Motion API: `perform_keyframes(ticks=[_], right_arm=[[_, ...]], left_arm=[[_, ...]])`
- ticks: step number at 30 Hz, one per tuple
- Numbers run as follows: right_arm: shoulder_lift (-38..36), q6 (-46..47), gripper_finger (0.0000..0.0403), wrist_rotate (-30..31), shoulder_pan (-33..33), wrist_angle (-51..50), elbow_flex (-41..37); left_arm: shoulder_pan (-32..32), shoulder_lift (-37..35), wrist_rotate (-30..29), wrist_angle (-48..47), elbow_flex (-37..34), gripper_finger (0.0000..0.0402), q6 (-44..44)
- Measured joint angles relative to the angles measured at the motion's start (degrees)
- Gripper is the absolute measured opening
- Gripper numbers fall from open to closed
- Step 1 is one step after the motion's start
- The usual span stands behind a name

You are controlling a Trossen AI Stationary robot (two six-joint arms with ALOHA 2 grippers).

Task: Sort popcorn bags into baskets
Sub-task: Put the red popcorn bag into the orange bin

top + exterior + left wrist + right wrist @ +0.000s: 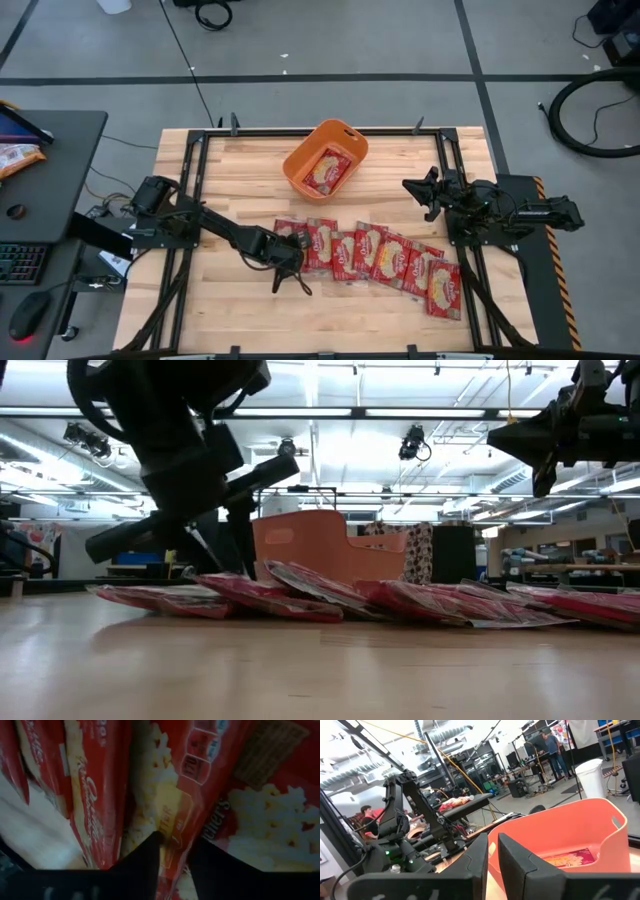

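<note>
One glossy red popcorn packet (295, 243) heads the overlapping row; our left gripper (291, 268), fingers slightly parted, hovers above it. The orange plastic tub (326, 157) lies beyond. Our right gripper (423, 195) waits, nearly closed.

A row of overlapping red popcorn bags (300, 595) lies on the bench (320, 670) before the orange basket (330, 545), the left arm (180, 460) above them.

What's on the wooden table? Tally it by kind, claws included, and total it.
Basket: 1
Popcorn bags: 8 visible, 7 in the overlapping row and 1 in the basket
Claws: 2, left claw down at the row's left end, right claw waiting near the table's right edge
Total: 11
</note>
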Motion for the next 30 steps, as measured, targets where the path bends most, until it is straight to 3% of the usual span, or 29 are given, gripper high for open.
perform_keyframes(ticks=[4, 11, 19, 21, 25, 30], right_arm=[[0.0, 0.0, 0.0048, 0.0, 0.0, 0.0, 0.0], [0.0, 0.0, 0.0048, 0.0, 0.0, 0.0, 0.0], [0.0, 0.0, 0.0048, 0.0, 0.0, 0.0, 0.0], [0.0, 0.0, 0.0048, 0.0, 0.0, 0.1, 0.0], [0.0, 0.0, 0.0048, 0.0, 0.0, 0.4, 0.0], [0.0, 0.0, 0.0048, 0.0, 0.0, 0.6, 0.0]], left_arm=[[-0.3, 0.0, 0.1, 0.0, 0.0, 0.0017, -2.9], [-1.2, -4.3, 4.3, -7.9, 3.9, 0.0005, -12.6], [2.6, -8.3, 23.4, -27.9, 20.1, 0.0003, -41.8], [3.9, -8.5, 25.2, -29.4, 23.8, 0.0003, -52.1], [7.3, -8.5, 23.9, -29.2, 29.5, 0.0005, -69.0], [12.0, -8.5, 15.1, -23.3, 30.5, 0.0006, -82.9]])
